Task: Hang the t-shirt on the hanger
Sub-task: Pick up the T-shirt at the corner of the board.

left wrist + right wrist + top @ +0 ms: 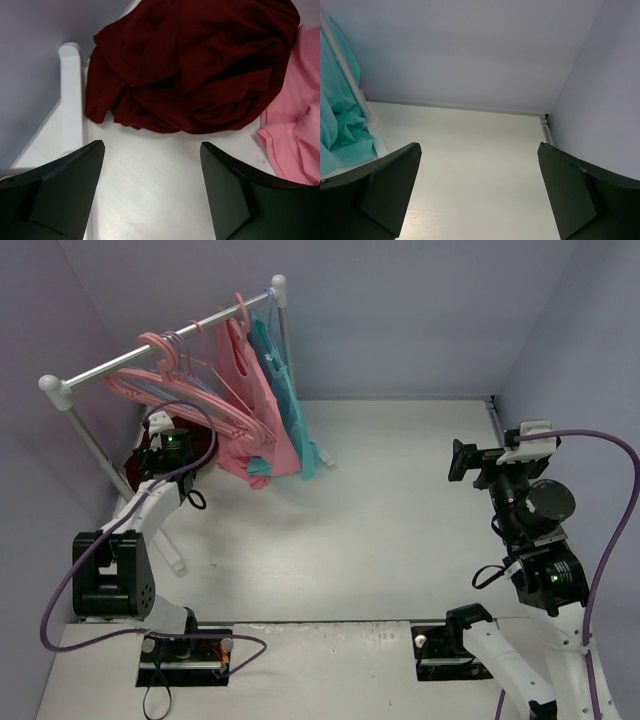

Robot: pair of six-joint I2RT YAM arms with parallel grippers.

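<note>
Two tools stand released, jaws spread wide with nothing between them. The left tool (151,146) hovers low over the desk (150,200). Just ahead of its fingertips, the t-shirt (190,65) lies in a crumpled heap on the desk. The white rack foot (70,100) is just left of the heap and the pink garment (295,125) just right of it. Above this tool, the hanger (160,348) hangs by its hook on the rail (100,368), apart from the t-shirt. The right tool (480,147) faces the far wall, with the teal garment (340,125) hanging ahead to its left.
</note>
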